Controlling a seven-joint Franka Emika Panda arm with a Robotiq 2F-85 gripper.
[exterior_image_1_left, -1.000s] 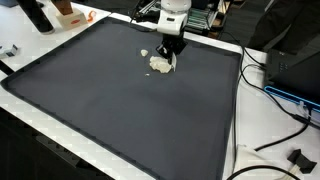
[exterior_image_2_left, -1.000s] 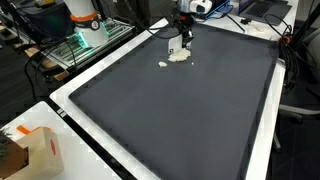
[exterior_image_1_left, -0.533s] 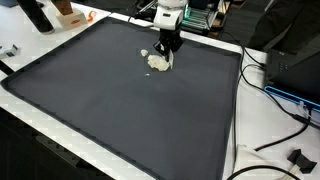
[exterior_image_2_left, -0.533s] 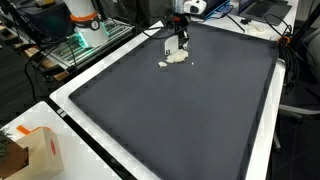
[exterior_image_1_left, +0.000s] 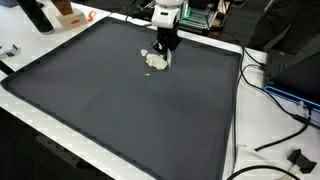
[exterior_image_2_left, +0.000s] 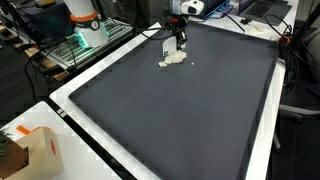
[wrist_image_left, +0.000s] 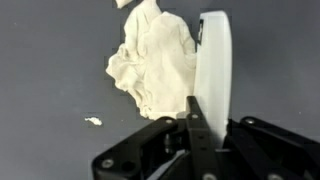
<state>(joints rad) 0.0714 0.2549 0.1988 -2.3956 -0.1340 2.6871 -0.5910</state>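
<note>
Wrist view: a crumpled, off-white lump of soft material (wrist_image_left: 155, 65) lies on a dark grey mat (wrist_image_left: 50, 60), with a tiny white crumb (wrist_image_left: 93, 121) apart from it on the bare surface. One pale, flat object held in the gripper stands just beside the lump's edge, touching or nearly so. The fingers are nearly together. In both exterior views the black gripper (exterior_image_1_left: 167, 48) (exterior_image_2_left: 177, 42) hangs low over the lump (exterior_image_1_left: 155, 62) (exterior_image_2_left: 172, 60), which sits near the mat's far edge. Further out, an orange-and-white carton (exterior_image_2_left: 40, 150) stands on the white table border (exterior_image_2_left: 75, 115), and black cables (exterior_image_1_left: 280, 140) trail off the mat.
</note>
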